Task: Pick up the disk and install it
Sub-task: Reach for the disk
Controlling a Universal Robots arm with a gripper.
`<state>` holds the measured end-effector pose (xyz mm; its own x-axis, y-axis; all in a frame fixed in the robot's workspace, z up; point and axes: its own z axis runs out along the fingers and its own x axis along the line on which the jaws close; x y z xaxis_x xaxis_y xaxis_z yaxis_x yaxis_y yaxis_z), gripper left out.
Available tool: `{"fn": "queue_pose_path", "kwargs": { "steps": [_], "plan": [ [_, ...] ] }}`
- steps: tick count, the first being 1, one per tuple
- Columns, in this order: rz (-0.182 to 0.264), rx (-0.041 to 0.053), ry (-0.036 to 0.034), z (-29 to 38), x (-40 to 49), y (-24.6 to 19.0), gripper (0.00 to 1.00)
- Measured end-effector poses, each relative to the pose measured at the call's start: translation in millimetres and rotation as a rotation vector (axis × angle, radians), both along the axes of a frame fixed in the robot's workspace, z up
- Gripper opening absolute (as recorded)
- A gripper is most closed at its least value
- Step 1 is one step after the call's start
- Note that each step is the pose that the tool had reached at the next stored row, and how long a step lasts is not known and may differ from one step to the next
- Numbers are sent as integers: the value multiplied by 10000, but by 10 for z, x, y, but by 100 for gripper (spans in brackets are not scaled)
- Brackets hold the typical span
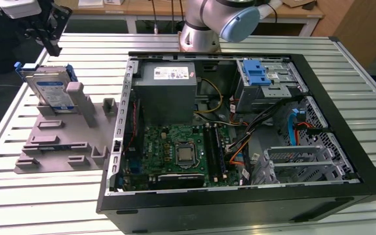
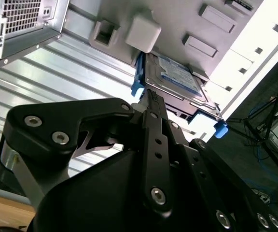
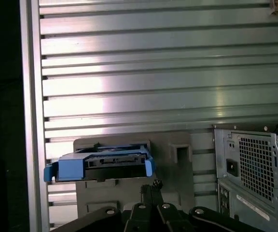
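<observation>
The disk (image 1: 49, 88), silver with a white-and-blue label and a blue plastic bracket, stands on edge in a grey holder (image 1: 57, 147) on the exterior view's left. My gripper (image 1: 55, 49) hangs just above and behind the disk, apart from it. Its fingers are shut together with nothing between them. In the second wrist view the gripper's tip (image 2: 151, 94) points at the disk (image 2: 177, 75). In the first wrist view the disk (image 3: 112, 162) shows edge-on, just beyond the gripper (image 3: 153, 184).
An open black computer case (image 1: 344, 147) lies on the slatted aluminium table (image 1: 44, 196), to the holder's right in the exterior view. Inside are a grey power-supply box (image 1: 168, 88), a green motherboard (image 1: 181, 152) and a drive cage with a blue latch (image 1: 256, 73).
</observation>
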<state>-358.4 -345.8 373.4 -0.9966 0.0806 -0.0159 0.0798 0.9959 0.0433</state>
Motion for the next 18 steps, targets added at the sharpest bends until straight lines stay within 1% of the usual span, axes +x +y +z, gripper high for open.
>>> {"fn": "queue_pose_path", "kwargs": {
  "steps": [3,8,11,12,18],
  "plan": [
    [-2,1,-2,-7,-93,12,11],
    [-1,0,0,-7,-97,12,11],
    [-2,0,0,-7,-137,13,11],
    [-1,0,1,-7,-163,13,11],
    [-1,1,0,-16,-395,18,11]
  ]
}}
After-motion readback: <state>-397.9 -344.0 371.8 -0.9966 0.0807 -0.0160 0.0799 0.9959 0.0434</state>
